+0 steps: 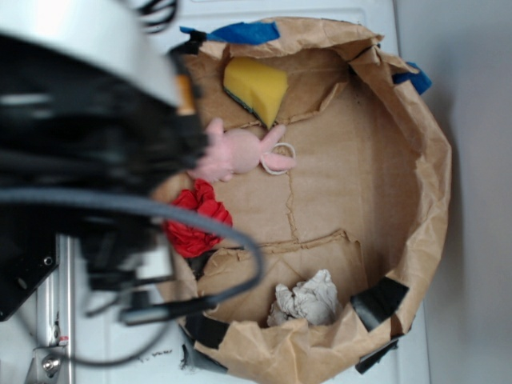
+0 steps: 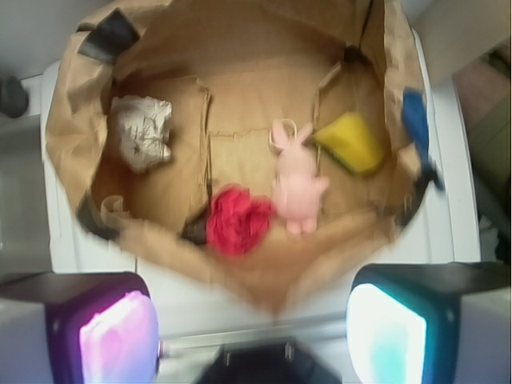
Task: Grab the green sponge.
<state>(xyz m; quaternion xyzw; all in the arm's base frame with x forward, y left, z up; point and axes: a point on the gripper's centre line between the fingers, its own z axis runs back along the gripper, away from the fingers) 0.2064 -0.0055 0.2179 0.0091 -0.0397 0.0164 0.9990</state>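
I have the pincer (image 2: 254, 320) hanging high above the crumpled brown paper basin (image 1: 432, 184), outside its near wall, and its two pads (image 2: 120, 336) stand wide apart with nothing between them, so it is released and ready. I take the height as deliberate: from up here the wrist view takes in the whole basin before I commit to a descent.

The wedge-shaped yellow foam sponge with its thin dark green scouring face (image 1: 256, 86) lies on the basin floor, tucked toward the wall where the blue tape (image 1: 244, 32) patches the rim. Its green layer faces down and sideways, showing only as a dark edge. Just beside the sponge, touching or nearly so, lies the pink plush animal (image 1: 236, 152); past that, farther from the sponge, the red cloth wad (image 1: 196, 218). The crumpled grey-white paper ball (image 1: 308, 302) sits well apart from the sponge, at the opposite end of the basin.

My judgement: nothing is grasped yet. The approach needs a shift toward the sponge's side, then a drop clear of the plush ears and the paper wall, which could snag a pad.
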